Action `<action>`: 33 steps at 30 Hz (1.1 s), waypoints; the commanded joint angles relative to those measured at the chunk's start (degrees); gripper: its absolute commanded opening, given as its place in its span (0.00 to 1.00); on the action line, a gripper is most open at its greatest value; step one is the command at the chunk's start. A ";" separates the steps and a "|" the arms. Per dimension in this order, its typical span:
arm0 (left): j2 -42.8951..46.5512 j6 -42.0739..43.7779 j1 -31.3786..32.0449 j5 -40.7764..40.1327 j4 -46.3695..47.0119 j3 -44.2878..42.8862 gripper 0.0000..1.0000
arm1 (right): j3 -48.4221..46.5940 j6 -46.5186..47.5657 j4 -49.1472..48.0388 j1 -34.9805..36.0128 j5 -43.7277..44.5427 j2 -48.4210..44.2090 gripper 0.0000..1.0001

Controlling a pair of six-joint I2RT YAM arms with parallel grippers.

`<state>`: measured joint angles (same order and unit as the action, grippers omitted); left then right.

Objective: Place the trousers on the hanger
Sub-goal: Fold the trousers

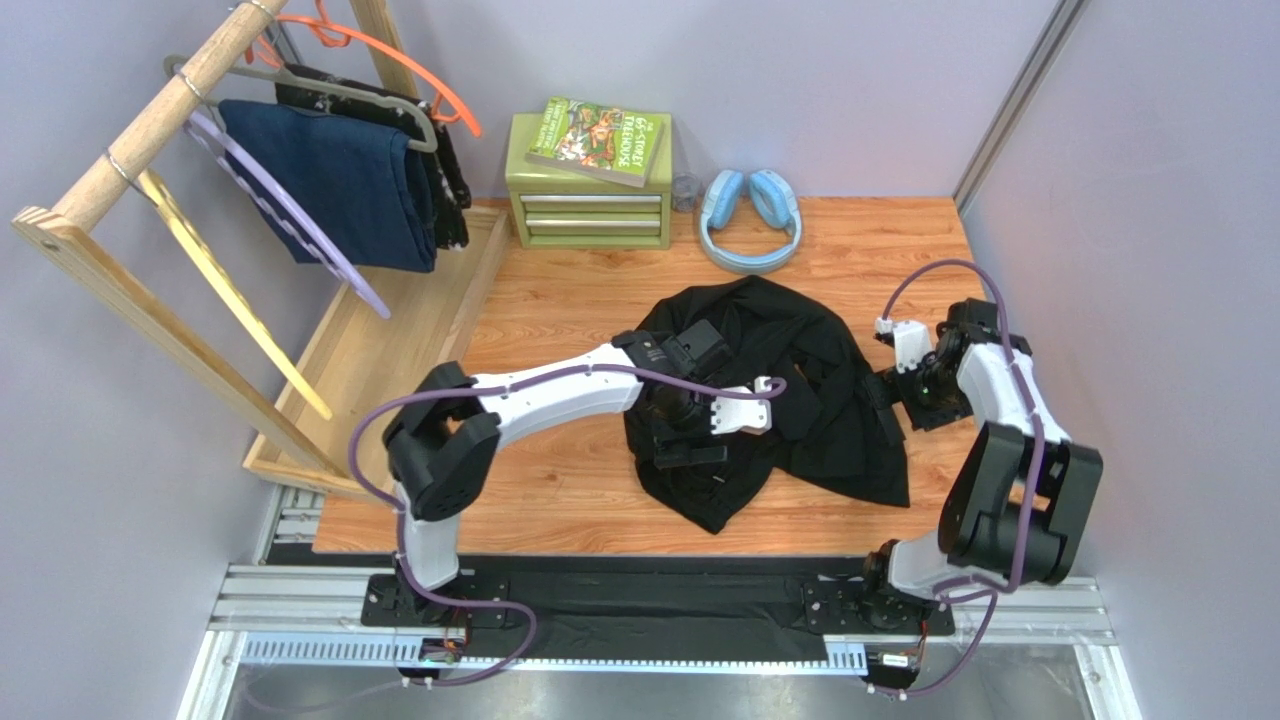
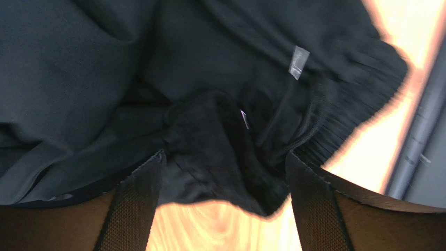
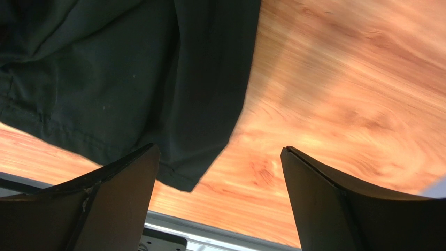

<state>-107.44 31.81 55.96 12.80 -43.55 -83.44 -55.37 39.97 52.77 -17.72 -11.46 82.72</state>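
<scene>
The black trousers point(image 1: 781, 383) lie crumpled in a heap on the middle of the wooden table. My left gripper point(image 1: 684, 447) is low over the heap's left part. In the left wrist view it point(image 2: 222, 178) is open, its pads either side of a fold of the trousers point(image 2: 157, 78) near the elastic waistband and a white label point(image 2: 298, 61). My right gripper point(image 1: 890, 393) is at the heap's right edge. It point(image 3: 220, 178) is open and empty over bare wood, beside a hemmed trouser edge point(image 3: 120, 78). The lavender hanger point(image 1: 286, 210) hangs on the wooden rack at the far left.
The rack point(image 1: 143, 135) also carries an orange hanger point(image 1: 398, 60) and a grey hanger point(image 1: 346, 98) with a navy garment point(image 1: 346, 180). A wooden tray point(image 1: 376, 353) lies under it. A green drawer box point(image 1: 589, 203) with a book and blue headphones point(image 1: 751, 210) stand at the back.
</scene>
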 commanded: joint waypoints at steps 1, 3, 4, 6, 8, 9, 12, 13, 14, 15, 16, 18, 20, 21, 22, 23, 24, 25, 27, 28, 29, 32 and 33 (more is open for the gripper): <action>-3.65 -5.18 -0.33 -5.50 5.40 -1.99 0.86 | -2.54 -3.40 -2.75 -0.04 -2.16 6.04 0.91; -4.88 -5.18 -0.33 -7.95 6.36 -1.64 0.76 | -3.95 -4.63 -3.20 0.05 -2.95 10.17 0.89; -5.06 -5.53 -0.33 -9.01 6.81 -1.03 0.73 | -4.39 -4.98 -3.20 -0.04 -3.12 11.49 0.87; -4.97 -6.23 -1.20 -10.24 7.25 -0.24 0.59 | -5.79 -5.60 -3.29 -0.04 -3.91 15.08 0.85; -4.19 -6.94 -2.17 -11.12 6.64 -0.32 0.49 | -6.50 -6.21 -3.55 0.05 -4.35 17.03 0.78; -3.57 -7.29 -3.74 -10.87 5.42 -0.32 0.32 | -6.94 -6.22 -3.55 0.05 -4.53 18.52 0.71; 0.73 -7.99 -7.52 -9.72 1.56 0.12 0.00 | -7.81 -6.13 -3.21 -0.04 -3.75 19.76 0.23; 3.52 -7.99 -8.58 -9.55 0.23 0.38 0.00 | -7.91 -5.69 -2.86 -0.39 -3.39 19.76 0.00; 4.94 -7.56 -9.81 -8.50 -1.09 0.73 0.00 | -8.17 -5.17 -2.50 -0.65 -2.43 19.50 0.00; 6.44 -7.29 -12.26 -8.23 -3.62 1.52 0.00 | -8.61 -4.55 -1.98 -1.18 -1.99 18.98 0.00; 9.41 -6.16 -13.67 -7.79 -4.69 2.05 0.00 | -8.96 -3.85 -1.71 -2.66 -1.37 17.49 0.00; 12.15 -4.66 -18.16 -6.74 -8.11 3.27 0.00 | -10.18 -0.69 -0.92 -4.69 1.00 16.25 0.00; 14.79 -1.85 -22.10 -8.12 -9.97 3.72 0.00 | -13.78 3.34 -0.13 -7.41 4.06 16.07 0.00; 15.15 -0.89 -23.43 -8.66 -11.19 3.72 0.00 | -15.54 4.67 0.31 -8.20 5.30 16.51 0.00; 15.41 0.78 -25.01 -9.28 -11.81 3.46 0.00 | -18.69 5.64 0.23 -9.69 6.27 17.82 0.00; 15.33 1.23 -27.99 -9.80 -12.17 2.33 0.00 | -20.98 6.87 0.31 -10.32 8.02 18.96 0.00; 14.98 1.76 -29.58 -10.07 -12.35 1.36 0.00 | -23.09 7.23 0.49 -10.84 8.82 20.19 0.00; 13.67 2.72 -31.08 -10.25 -12.44 0.39 0.00 | -27.72 7.32 0.49 -11.37 9.52 21.42 0.00; 11.74 3.08 -33.98 -11.21 -11.82 -2.60 0.00 | -31.88 6.80 0.49 -11.46 10.58 25.64 0.00; 9.29 3.51 -34.34 -11.91 -11.73 -3.74 0.00 | -34.25 6.10 0.58 -11.12 10.67 27.22 0.00; 7.96 3.69 -34.52 -12.01 -12.17 -5.92 0.00 | -38.54 5.48 1.36 -10.85 10.67 29.93 0.00; 3.91 2.82 -34.61 -12.09 -11.83 -9.36 0.09 | -45.84 3.19 1.98 -9.27 11.37 33.55 0.03; 2.95 2.12 -34.69 -12.53 -11.91 -10.33 0.12 | -47.09 3.01 2.07 -9.01 11.38 35.21 0.10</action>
<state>-101.23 33.61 20.91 1.54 -54.57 -88.66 -95.07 43.88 53.95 -28.71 -2.39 113.32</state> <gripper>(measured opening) 0.067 0.025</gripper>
